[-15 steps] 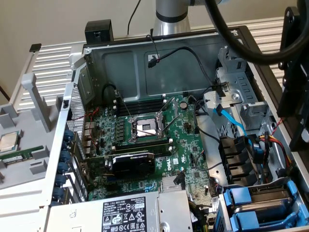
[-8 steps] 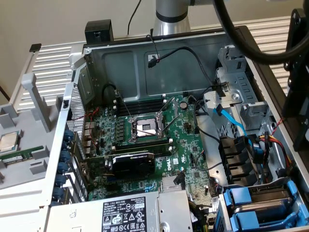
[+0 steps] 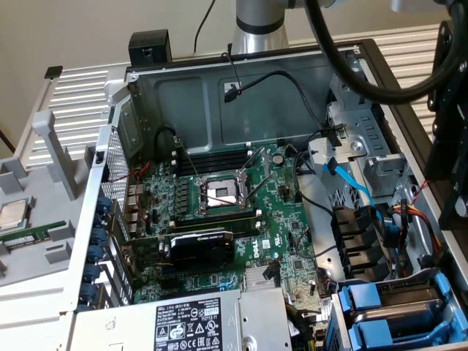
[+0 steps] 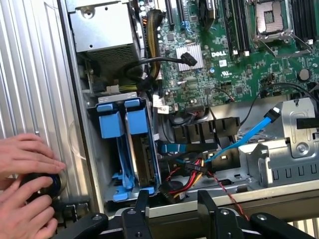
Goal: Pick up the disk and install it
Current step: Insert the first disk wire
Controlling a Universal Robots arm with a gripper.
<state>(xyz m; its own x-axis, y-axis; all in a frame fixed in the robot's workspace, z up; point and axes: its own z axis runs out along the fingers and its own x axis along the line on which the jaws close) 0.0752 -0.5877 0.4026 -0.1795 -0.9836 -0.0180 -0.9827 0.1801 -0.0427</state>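
Black fingers of the gripper stand apart with nothing between them, poised over the case rim just short of the drive bay. Two blue-fronted carriers stand side by side in that bay, touching. The one nearer the motherboard shows a metal drive body edge-on, so I take it for the disk. No label is visible, so this is not certain. The other carrier sits against the case wall. The same pair shows low at the exterior view's right.

Judgement for the reach: keep the jaws square to the carrier's blue front, close on the frame rather than the drive body, and stay clear of the blue data cable and the red and yellow wires just beside the bay. A person's hands rest on a dark round object outside the case wall, near enough to warrant caution.

Pose: the arm rises behind the case at the exterior view's top centre, and the wrist looks down across the bay toward the board.
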